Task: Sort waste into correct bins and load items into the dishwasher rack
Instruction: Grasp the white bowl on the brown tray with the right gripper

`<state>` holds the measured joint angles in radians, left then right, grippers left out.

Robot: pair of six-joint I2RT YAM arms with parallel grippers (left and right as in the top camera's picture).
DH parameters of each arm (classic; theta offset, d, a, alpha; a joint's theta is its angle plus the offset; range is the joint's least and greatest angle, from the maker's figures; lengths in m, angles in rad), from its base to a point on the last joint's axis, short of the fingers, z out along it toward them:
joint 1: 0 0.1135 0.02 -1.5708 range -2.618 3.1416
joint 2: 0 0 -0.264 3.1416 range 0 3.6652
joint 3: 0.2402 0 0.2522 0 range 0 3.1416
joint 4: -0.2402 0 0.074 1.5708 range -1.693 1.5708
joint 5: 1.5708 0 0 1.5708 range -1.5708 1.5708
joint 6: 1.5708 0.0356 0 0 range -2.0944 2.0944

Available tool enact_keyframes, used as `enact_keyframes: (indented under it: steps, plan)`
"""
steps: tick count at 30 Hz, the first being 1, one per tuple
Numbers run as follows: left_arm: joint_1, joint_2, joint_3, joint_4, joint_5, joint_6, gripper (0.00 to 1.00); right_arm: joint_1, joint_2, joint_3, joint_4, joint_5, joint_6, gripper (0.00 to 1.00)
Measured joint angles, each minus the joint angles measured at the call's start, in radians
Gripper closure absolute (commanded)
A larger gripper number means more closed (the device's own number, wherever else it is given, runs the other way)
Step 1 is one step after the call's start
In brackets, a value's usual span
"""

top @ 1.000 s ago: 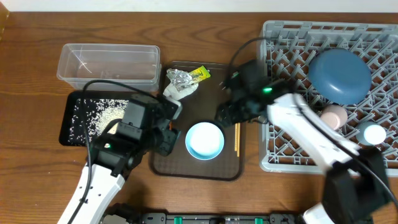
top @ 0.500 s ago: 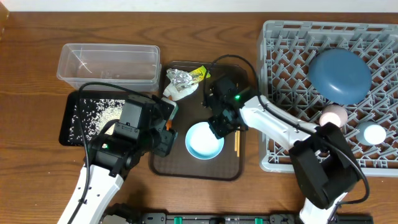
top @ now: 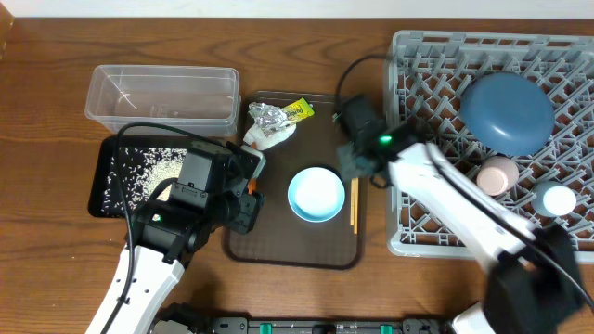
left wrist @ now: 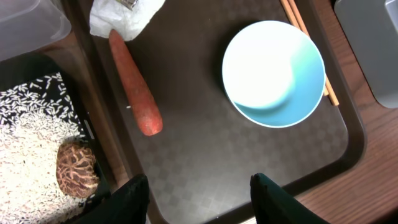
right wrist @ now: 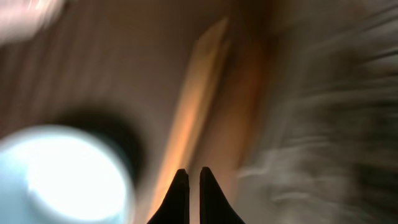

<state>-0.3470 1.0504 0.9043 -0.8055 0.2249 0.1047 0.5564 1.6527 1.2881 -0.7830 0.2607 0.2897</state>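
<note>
Bowl [top: 316, 194] on brown tray [top: 278, 237] beside chopsticks [top: 353, 206]

This looks to me like a robotics lab bench staged as a kitchen. My left arm [top: 139, 278] and right arm [top: 455, 199] share a wood-grain tabletop [top: 46, 56]. A grey dishwasher rack [top: 436, 56] fills the right of the frame, a brown serving tray [top: 288, 246] sits in the middle, and a clear tub [top: 162, 93] and black tray [top: 100, 199] are at the upper left.

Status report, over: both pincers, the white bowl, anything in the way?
Left pincer open, empty, above brown tray. Right pincer shut, near chopsticks, view blurred. White bowl on tray, not yet racked. Nothing on top of it.
</note>
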Motion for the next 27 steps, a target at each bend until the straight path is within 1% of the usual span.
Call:
enact_keyframes:
  steps: [2,4,6,8,9,10,11,12,14,15,20,21,22,24,25,26,27]
  plan:
    - [0.000,0.000,0.000,0.001,0.000,0.000,0.47,-0.010,-0.080,0.026,0.013,0.203,0.039,0.99]
    - [0.000,0.000,0.000,0.001,0.000,0.000,0.47,-0.011,-0.141,0.039,0.037,0.358,0.053,0.99]
    - [0.003,0.000,0.000,0.001,-0.007,-0.013,0.46,-0.011,-0.179,0.045,0.048,0.472,0.054,0.99]
    - [0.014,0.000,0.000,0.001,-0.021,-0.040,0.46,-0.012,-0.190,0.046,0.048,0.514,0.032,0.99]
    - [0.024,0.000,0.000,0.001,-0.027,-0.055,0.45,-0.012,-0.187,0.046,0.047,0.491,0.011,0.97]
    - [0.036,0.000,0.000,0.001,-0.031,-0.070,0.44,-0.013,-0.182,0.046,0.045,0.444,-0.009,0.88]
    - [0.050,0.000,0.000,0.000,-0.034,-0.085,0.41,-0.013,-0.174,0.046,0.043,0.374,-0.024,0.77]
    - [0.068,0.000,0.000,0.000,-0.037,-0.099,0.39,-0.013,-0.165,0.046,0.039,0.298,-0.038,0.70]
    - [0.102,0.000,0.000,-0.003,-0.042,-0.126,0.37,-0.013,-0.138,0.046,0.019,0.147,-0.053,0.52]
    - [0.123,0.000,0.000,-0.007,-0.044,-0.137,0.37,-0.013,-0.120,0.046,0.005,0.082,-0.049,0.50]
    - [0.208,0.000,0.000,-0.044,-0.046,-0.169,0.34,-0.011,0.008,0.045,-0.024,-0.136,-0.020,0.51]
    - [0.223,0.000,0.000,-0.050,-0.046,-0.174,0.31,-0.011,0.043,0.045,-0.025,-0.175,-0.017,0.51]
    - [0.230,0.000,0.000,-0.053,-0.046,-0.175,0.30,-0.011,0.069,0.045,-0.025,-0.201,-0.014,0.52]
    - [0.244,0.000,0.000,-0.058,-0.047,-0.182,0.25,-0.009,0.133,0.045,-0.026,-0.269,-0.021,0.56]
    - [0.248,0.000,0.000,-0.060,-0.048,-0.183,0.21,-0.009,0.159,0.045,-0.026,-0.301,-0.031,0.60]
    - [0.248,0.000,0.000,-0.063,-0.048,-0.188,0.02,-0.009,0.191,0.045,-0.027,-0.346,-0.045,0.66]
    - [0.248,0.000,0.000,-0.065,-0.049,-0.184,0.02,-0.009,0.213,0.044,-0.026,-0.375,-0.058,0.71]
